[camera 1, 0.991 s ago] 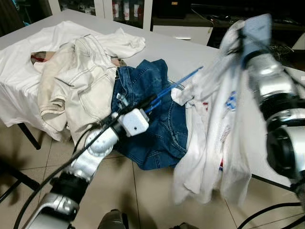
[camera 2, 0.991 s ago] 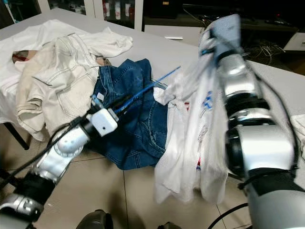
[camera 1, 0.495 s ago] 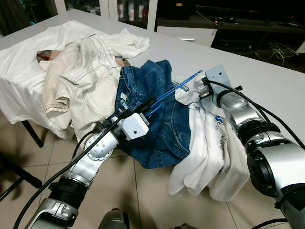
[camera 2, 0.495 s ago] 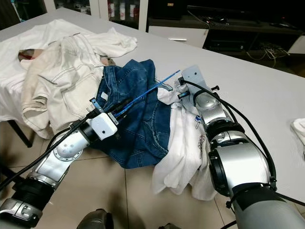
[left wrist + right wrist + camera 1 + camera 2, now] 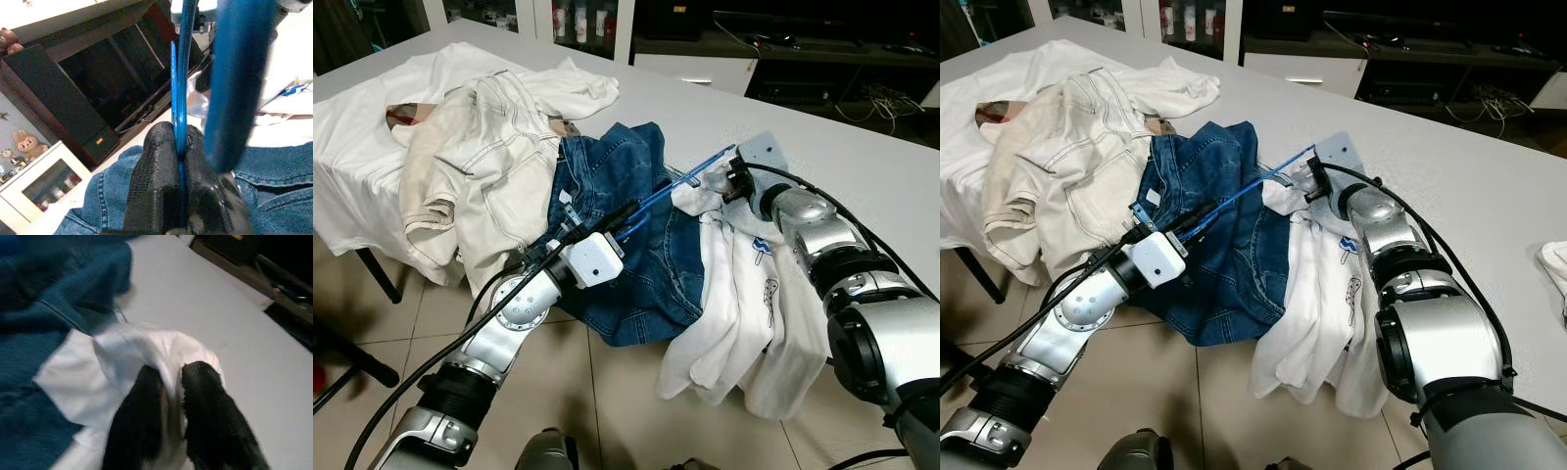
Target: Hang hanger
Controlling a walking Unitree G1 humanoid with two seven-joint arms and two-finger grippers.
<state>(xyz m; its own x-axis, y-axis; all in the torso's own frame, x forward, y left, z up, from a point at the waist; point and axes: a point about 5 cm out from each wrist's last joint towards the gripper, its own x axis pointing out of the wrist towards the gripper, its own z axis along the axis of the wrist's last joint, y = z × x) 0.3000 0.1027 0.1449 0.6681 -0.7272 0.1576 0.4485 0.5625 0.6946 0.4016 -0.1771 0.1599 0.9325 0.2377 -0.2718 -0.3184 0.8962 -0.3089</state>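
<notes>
Left wrist view: left claw [image 5: 180, 147] clamped on thin blue plastic hanger [image 5: 680, 181], held slanting above crumpled blue denim jeans [image 5: 636, 245] on white surface [image 5: 862, 166]. Right wrist view: right claw [image 5: 171, 382] pinched together on white printed T-shirt [image 5: 744, 294], at its upper edge beside hanger's far tip. Garment not yet threaded on; hanging apparently undone. Left arm stretched forward from below, right arm bent inward over surface edge.

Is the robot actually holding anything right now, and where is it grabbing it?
Yes. The left gripper pinches the blue hanger on its thin rod; the right gripper pinches a fold of the white shirt.
</notes>
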